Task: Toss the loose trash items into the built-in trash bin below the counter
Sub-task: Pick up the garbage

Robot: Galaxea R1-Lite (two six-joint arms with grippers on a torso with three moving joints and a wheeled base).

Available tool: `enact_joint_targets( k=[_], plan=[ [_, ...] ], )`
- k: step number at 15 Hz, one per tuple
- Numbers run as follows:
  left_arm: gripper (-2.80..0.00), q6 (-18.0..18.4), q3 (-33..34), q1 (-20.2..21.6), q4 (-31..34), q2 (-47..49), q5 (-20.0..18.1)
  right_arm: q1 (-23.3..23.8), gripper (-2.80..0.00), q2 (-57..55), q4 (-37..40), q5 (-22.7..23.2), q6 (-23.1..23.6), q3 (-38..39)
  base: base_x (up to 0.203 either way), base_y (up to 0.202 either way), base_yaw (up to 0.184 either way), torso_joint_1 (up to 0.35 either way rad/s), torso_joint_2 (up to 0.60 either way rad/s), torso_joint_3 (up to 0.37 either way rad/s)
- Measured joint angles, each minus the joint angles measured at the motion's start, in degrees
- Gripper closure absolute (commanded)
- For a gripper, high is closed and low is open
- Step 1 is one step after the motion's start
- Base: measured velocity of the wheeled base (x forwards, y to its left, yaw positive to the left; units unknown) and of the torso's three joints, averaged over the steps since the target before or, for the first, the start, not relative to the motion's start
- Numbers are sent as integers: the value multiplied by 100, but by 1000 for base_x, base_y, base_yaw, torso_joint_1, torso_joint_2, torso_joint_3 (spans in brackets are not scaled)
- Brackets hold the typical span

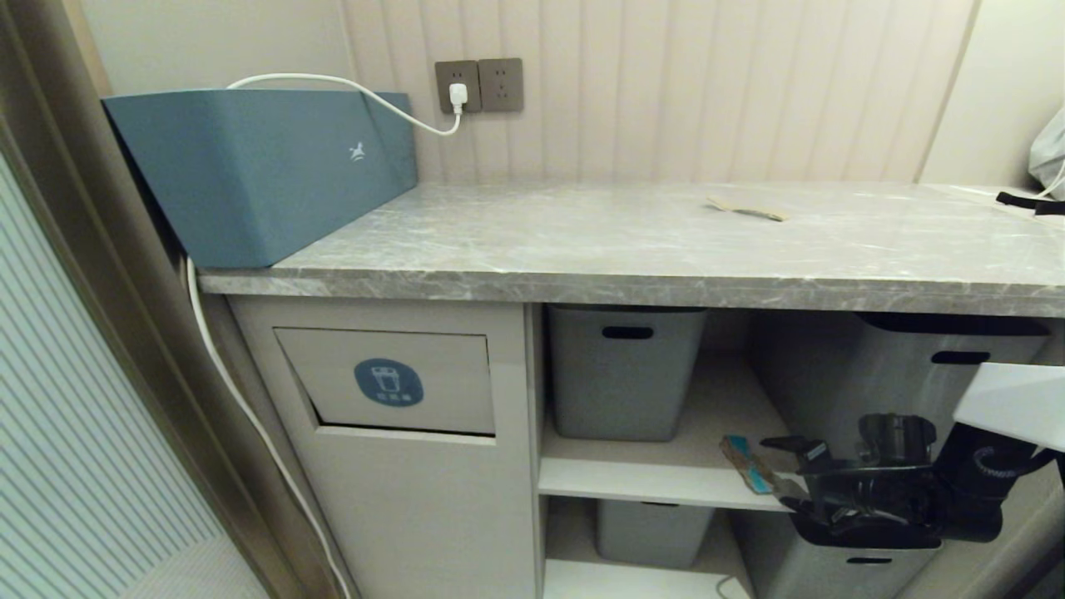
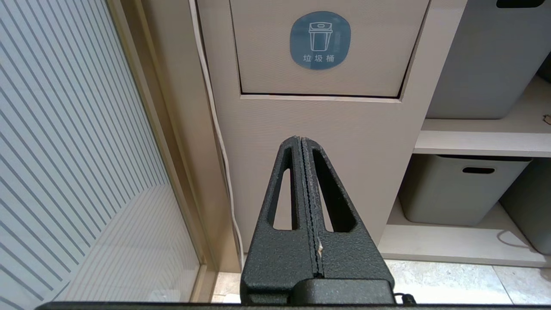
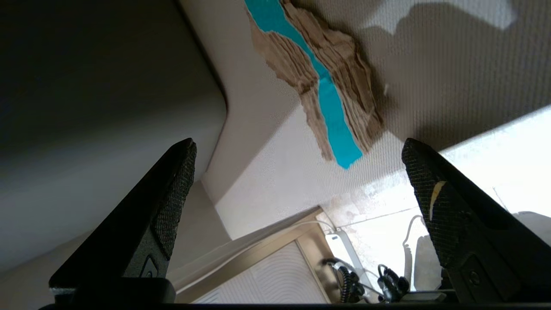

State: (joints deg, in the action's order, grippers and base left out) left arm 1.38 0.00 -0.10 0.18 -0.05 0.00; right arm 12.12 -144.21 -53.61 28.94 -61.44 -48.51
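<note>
A: Where is the right gripper [image 1: 786,474]?

B: Lower right of the head view, in front of the open shelves under the counter [image 1: 582,249]; its fingers [image 3: 172,189] stand wide apart with nothing between them; a torn brown cardboard scrap with a teal stripe [image 1: 749,467] lies on the middle shelf [image 1: 632,478] right at the fingertips, near the shelf's front edge; the right wrist view shows it ahead of the spread fingers, apart from both.

A: And the left gripper [image 2: 303,142]?

B: Pressed shut, empty; in its own view it points at the beige cabinet front just below the trash bin flap [image 1: 391,383], which is closed and carries a round blue sticker [image 1: 388,382]; that flap sits lower left of centre in the head view.

A: Any other trash?

B: One thin brown scrap [image 1: 747,210] lies flat on the counter, right of centre, well away from the long blue box [image 1: 258,170] at the upper left; grey tubs [image 1: 624,370] fill the shelves.
</note>
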Motion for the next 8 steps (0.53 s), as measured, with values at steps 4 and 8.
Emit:
enact_joint_targets(
  k=[4,8],
  plan=[
    [0,0,0,0,0,0,0,-33,-280,-52,54,7,4,-137,0,0,0,0,0,0],
    [0,-1,0,0,-1,0,0,-33,-280,-115,77,52,41,-236,0,0,0,0,0,0]
  ],
)
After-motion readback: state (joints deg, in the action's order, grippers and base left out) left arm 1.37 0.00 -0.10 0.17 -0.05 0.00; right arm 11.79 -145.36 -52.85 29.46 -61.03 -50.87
